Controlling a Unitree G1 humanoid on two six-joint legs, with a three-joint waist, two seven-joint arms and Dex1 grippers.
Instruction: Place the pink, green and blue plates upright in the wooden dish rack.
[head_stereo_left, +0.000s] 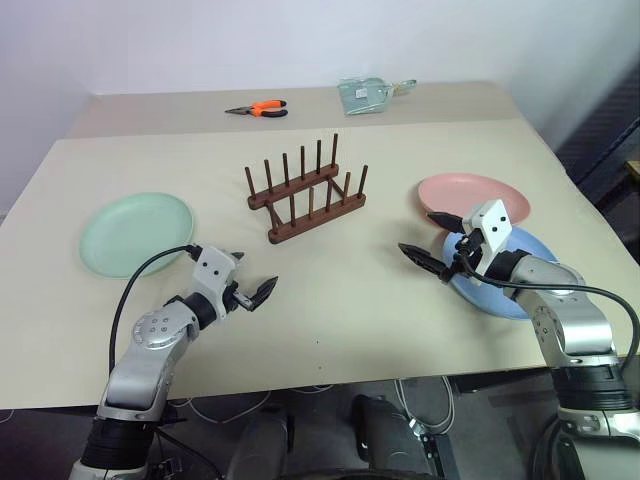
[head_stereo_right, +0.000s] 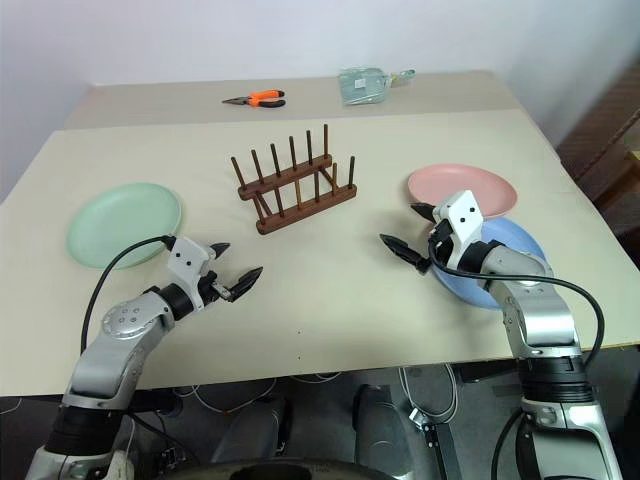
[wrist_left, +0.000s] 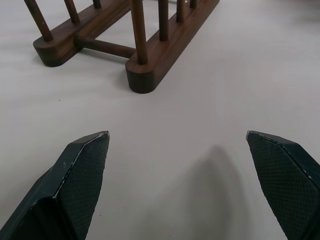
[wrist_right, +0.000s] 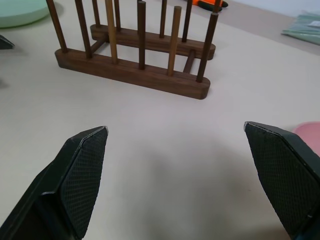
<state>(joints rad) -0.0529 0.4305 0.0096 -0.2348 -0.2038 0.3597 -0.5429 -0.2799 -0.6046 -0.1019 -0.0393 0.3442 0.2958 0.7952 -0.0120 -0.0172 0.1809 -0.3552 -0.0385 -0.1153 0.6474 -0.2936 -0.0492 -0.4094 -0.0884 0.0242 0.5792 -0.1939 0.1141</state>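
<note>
A plain white wall (head_stereo_left: 300, 40) backs a wide beige table (head_stereo_left: 330, 300), the largest thing here; its matte top runs from the near edge by the arms to a far strip set off by a seam. A dark panel (head_stereo_left: 610, 130) stands beyond the table's right edge.

The wooden dish rack (head_stereo_left: 305, 190) sits near the middle of the table, slightly toward the far side, standing askew to the table's edges, its pegs upright and every slot empty. Open tabletop surrounds it on all sides, with the broadest bare stretch between the rack and the near edge.

The green plate (head_stereo_left: 137, 233) lies flat well to the left of the rack, close to the left edge. On the right, the blue plate (head_stereo_left: 510, 280) lies flat near the right edge, and the pink plate (head_stereo_left: 472, 197) lies just beyond it, their rims overlapping or touching.

The left gripper (head_stereo_left: 250, 278) hovers over bare table between the green plate and the rack, jaws spread wide and holding nothing. The right gripper (head_stereo_left: 432, 240) hangs by the near rim of the pink plate, over the blue one, jaws likewise released and empty.

On the far strip lie a clear packet (head_stereo_left: 368, 95) and orange-handled pliers (head_stereo_left: 260, 109)
</note>
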